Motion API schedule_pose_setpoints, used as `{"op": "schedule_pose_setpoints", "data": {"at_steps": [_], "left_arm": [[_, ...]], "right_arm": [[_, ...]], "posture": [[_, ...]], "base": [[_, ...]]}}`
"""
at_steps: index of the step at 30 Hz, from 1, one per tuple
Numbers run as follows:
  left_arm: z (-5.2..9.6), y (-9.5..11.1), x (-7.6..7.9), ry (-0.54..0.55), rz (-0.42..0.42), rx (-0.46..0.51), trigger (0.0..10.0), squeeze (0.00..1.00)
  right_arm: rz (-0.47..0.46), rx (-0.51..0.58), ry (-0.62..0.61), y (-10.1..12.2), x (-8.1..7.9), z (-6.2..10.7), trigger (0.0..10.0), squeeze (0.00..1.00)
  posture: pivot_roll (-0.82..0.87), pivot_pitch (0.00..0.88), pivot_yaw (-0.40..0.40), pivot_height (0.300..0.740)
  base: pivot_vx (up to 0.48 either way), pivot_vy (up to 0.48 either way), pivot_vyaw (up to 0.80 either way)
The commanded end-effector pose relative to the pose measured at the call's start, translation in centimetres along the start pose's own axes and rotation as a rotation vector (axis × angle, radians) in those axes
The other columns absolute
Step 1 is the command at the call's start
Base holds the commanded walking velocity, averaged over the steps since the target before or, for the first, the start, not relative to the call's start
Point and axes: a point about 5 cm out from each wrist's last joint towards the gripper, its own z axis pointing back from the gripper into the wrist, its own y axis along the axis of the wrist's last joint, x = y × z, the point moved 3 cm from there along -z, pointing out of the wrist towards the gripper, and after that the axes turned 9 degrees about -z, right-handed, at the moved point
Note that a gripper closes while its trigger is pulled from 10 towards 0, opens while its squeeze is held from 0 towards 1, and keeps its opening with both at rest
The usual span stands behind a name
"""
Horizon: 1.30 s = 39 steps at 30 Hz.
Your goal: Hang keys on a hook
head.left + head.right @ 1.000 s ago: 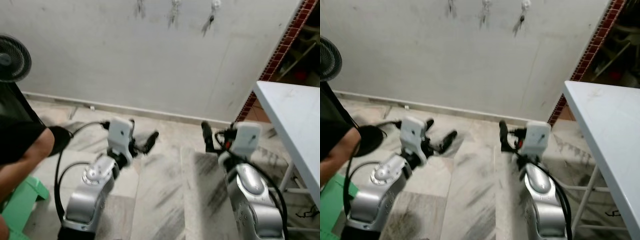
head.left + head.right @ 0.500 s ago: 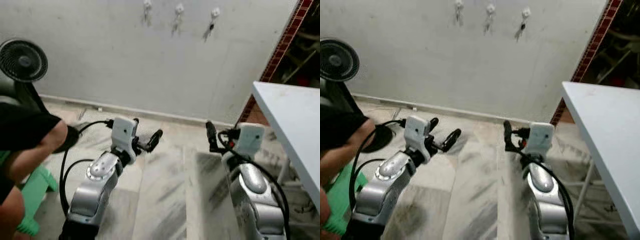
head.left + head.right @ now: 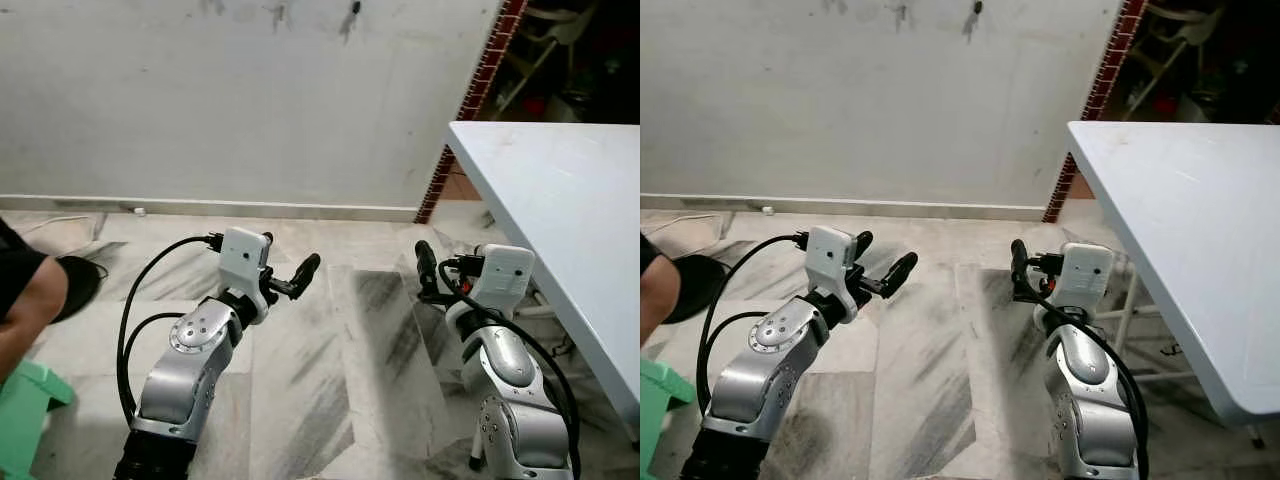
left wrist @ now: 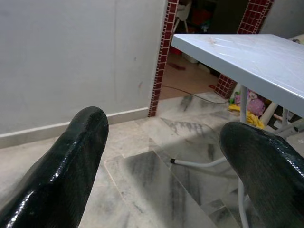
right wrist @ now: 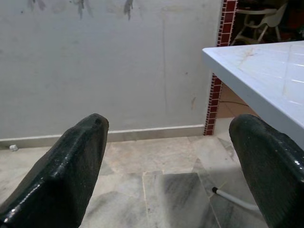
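High on the grey wall, small dark bunches of keys (image 3: pixel 352 12) (image 5: pixel 128 5) hang at the top edge of the picture; their hooks are cut off. My left gripper (image 3: pixel 288 258) is held low over the marble floor, open, with nothing between its fingers (image 4: pixel 80 142). My right gripper (image 5: pixel 169 122) is also low and open, with nothing between its fingers (image 5: pixel 71 161). In the eye view one of the right gripper's fingers (image 3: pixel 424 262) shows beside the white wrist camera. Both grippers point toward the wall, well below the keys.
A white table (image 3: pixel 560 190) on thin white legs stands close on my right. A red-tiled pillar (image 3: pixel 478 85) ends the wall, with a dark room beyond. At the left edge are a person's leg (image 3: pixel 28 300), a green stool (image 3: pixel 22 400) and a dark object (image 3: pixel 78 285).
The camera has swung to the right: the fan has left the picture, the keys have slid to the top edge and the table looks larger. Both grippers stay open and low.
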Motion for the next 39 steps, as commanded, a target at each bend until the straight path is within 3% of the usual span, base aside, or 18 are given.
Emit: {"op": "schedule_pose_setpoints", "data": {"at_steps": [1, 7, 15, 29, 39], "left_arm": [[-0.2, 0.3, 0.1, -0.001, 0.004, 0.008, 10.0, 0.0], [-0.1, 0.9, 0.5, -0.008, -0.011, 0.03, 10.0, 0.0], [0.2, 1.3, -0.7, 0.066, -0.033, 0.047, 10.0, 0.0], [0.3, 1.2, -1.2, 0.103, -0.043, 0.043, 10.0, 0.0], [0.3, 1.1, -0.6, 0.091, -0.036, 0.04, 10.0, 0.0]], "right_arm": [[0.001, 0.019, -0.029, 0.6, 0.5, 0.1, 10.0, 0.0], [0.016, 0.063, -0.071, 1.7, 1.4, 0.2, 10.0, 0.0], [0.023, 0.07, -0.125, 2.0, 2.9, 1.3, 10.0, 0.0], [0.006, 0.051, -0.137, 1.7, 3.0, 1.6, 10.0, 0.0], [-0.005, 0.049, -0.129, 1.7, 2.8, 1.7, 10.0, 0.0]], "posture": [[0.04, 0.0, -0.072, 0.74], [0.04, 0.0, -0.071, 0.74], [0.03, 0.0, -0.063, 0.74], [0.03, 0.0, -0.066, 0.74], [0.02, 0.0, -0.064, 0.74]], "base": [[0.0, 0.0, -0.79], [0.0, 0.0, -0.79], [0.0, 0.0, -0.79], [0.0, 0.0, -0.78], [0.0, 0.0, -0.47]]}}
